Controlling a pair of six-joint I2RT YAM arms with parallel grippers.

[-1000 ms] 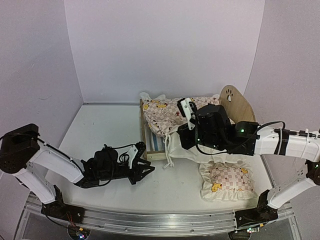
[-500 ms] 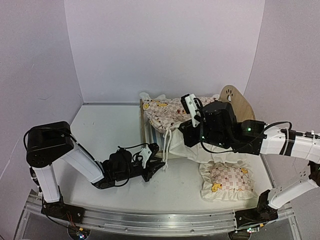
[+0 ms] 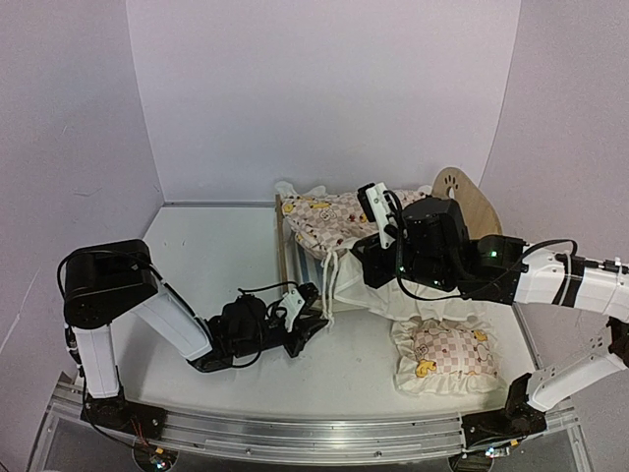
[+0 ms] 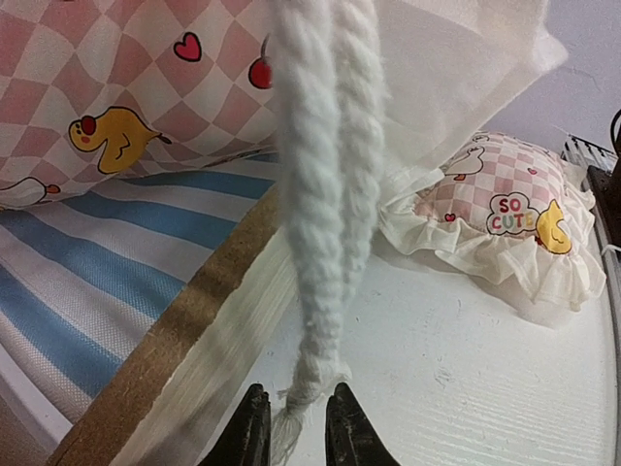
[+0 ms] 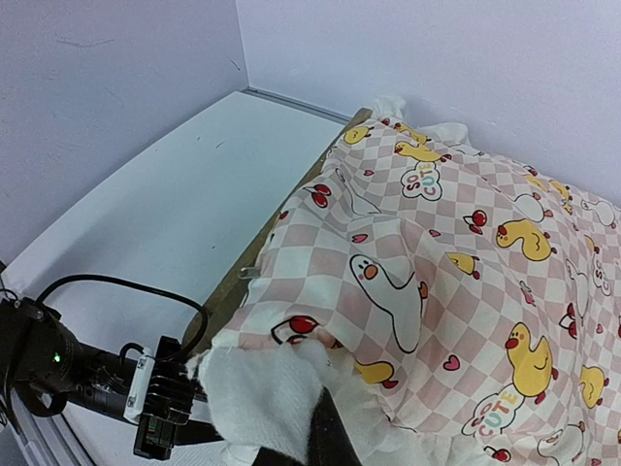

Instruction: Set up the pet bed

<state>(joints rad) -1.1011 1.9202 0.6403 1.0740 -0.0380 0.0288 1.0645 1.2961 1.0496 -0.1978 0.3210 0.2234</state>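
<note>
**Desk:** What's at the left of the overhead frame?

**Photographer:** The left arm lies low along the bench [image 3: 197,256]. In its wrist view the left fingers [image 4: 344,437] stand narrowly parted at the bottom edge. The frayed end of a braided cord [image 4: 325,194] hangs between them, not visibly pinched.

**Desk:** And the pet bed [image 3: 464,202]?

**Photographer:** It is right of centre, toward the back wall. Its long axis runs left to right, with the footboard [image 3: 282,251] at the left end and the paw-print headboard at the right. From the left fingers it lies just up and to the right, with its wooden side rail [image 4: 175,335] beside them. That arm is the nearer one to the foot end.

**Desk:** The right arm?

**Photographer:** It reaches in over the middle of the bed. The right fingers [image 5: 330,442] are pressed together on a raised corner of the quilt [image 5: 437,262], white lining showing. The blue-and-white striped base is bared near the foot.

**Desk:** Any legible writing?

**Photographer:** "SO CUTE" appears on the quilt and on the pillow [image 3: 444,356], which lies on the bench at the lower right.
</note>
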